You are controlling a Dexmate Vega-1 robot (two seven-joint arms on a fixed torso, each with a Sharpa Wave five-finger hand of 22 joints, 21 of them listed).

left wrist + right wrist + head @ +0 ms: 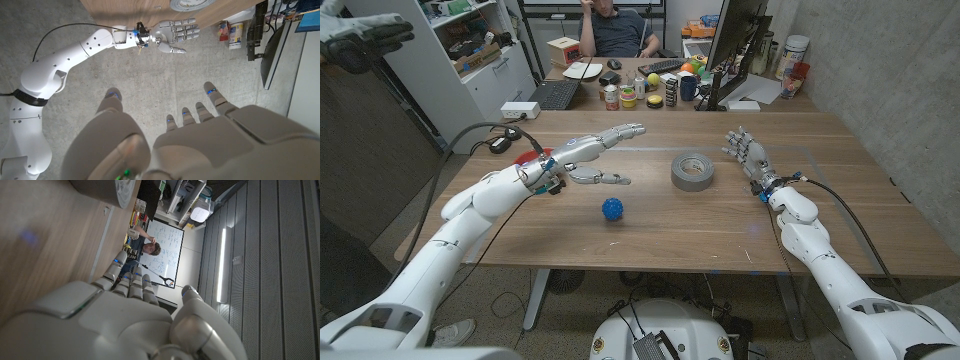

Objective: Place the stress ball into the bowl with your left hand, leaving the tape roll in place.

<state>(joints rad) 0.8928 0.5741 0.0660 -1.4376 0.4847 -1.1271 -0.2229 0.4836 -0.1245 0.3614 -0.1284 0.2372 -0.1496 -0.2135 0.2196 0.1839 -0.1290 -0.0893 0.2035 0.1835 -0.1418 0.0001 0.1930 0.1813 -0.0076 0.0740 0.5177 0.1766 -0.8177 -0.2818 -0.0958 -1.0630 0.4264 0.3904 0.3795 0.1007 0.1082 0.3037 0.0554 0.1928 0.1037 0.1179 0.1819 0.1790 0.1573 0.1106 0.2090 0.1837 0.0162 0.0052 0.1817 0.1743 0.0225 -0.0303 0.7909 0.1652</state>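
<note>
Left hand [588,160] raised over the table, fingers spread, holding nothing.
Blue stress ball [612,208] lies just below it; grey tape roll [692,171] sits between it and the spread, empty right hand [748,152].

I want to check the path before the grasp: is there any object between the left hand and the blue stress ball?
Nothing visible stands between them. The left hand is open above the table, and the stress ball lies on bare wood just in front of it. The tape roll sits off to the right.
</note>
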